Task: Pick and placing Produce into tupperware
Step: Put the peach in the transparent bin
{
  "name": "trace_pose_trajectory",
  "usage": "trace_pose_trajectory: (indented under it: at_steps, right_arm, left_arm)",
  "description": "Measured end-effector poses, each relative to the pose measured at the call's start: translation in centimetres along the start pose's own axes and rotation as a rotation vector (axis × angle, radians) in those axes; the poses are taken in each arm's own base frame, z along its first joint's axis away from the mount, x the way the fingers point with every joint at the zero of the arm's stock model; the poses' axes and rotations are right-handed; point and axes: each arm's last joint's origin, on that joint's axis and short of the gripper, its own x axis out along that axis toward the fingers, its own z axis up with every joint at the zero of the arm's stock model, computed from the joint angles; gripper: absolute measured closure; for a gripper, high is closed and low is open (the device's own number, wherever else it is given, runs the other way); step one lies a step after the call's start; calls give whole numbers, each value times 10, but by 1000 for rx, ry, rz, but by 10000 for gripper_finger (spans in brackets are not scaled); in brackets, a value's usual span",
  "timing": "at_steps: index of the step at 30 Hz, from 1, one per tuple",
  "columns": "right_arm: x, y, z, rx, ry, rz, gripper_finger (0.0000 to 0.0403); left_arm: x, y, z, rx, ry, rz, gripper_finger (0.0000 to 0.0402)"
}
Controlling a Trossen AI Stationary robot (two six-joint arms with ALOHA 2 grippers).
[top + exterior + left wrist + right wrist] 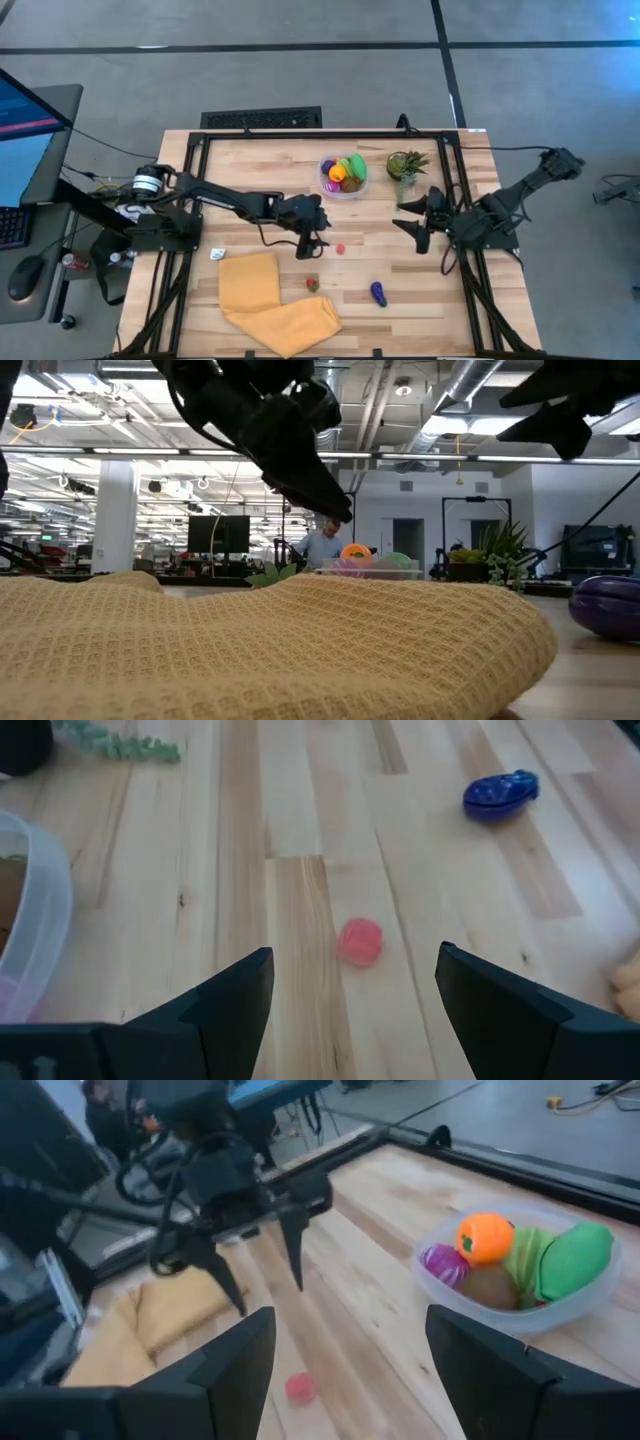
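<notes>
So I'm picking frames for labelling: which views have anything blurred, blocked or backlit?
Low view: the yellow waffle-weave cloth fills the foreground, and both arms are dark silhouettes against bright ceiling lights. Left wrist view: the small pink-red round piece looks soft. High view: evenly lit.

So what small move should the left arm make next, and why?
Probably lower the left end effector straight onto the small red piece: its fingers are open, empty and already framing that piece, which lies loose on the table outside the tupperware.

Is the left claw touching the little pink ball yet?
Apart. In the left wrist view, the open left claw shows bare wood between both fingers and the pink ball.
</notes>
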Motion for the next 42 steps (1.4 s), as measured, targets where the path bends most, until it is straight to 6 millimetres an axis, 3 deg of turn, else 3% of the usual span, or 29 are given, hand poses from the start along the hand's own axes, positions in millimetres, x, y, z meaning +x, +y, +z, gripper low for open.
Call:
trace_pose_trajectory:
  at_steps: [9, 22, 35, 42]
  right_arm:
    - [-17, -4, -2, 68, 32, 76, 122]
    - [-41, -12, -1, -259, 19, 224, 122]
    - [-60, -45, 4, -245, -37, 220, 122]
    - [-64, -51, 7, -202, -67, 238, 122]
  left_arm:
    - [8, 2, -3, -30, 5, 41, 135]
    - [9, -5, -2, -15, -4, 51, 135]
    - [10, -20, 2, -1, -35, 54, 139]
    - [10, -31, 2, 5, -40, 44, 160]
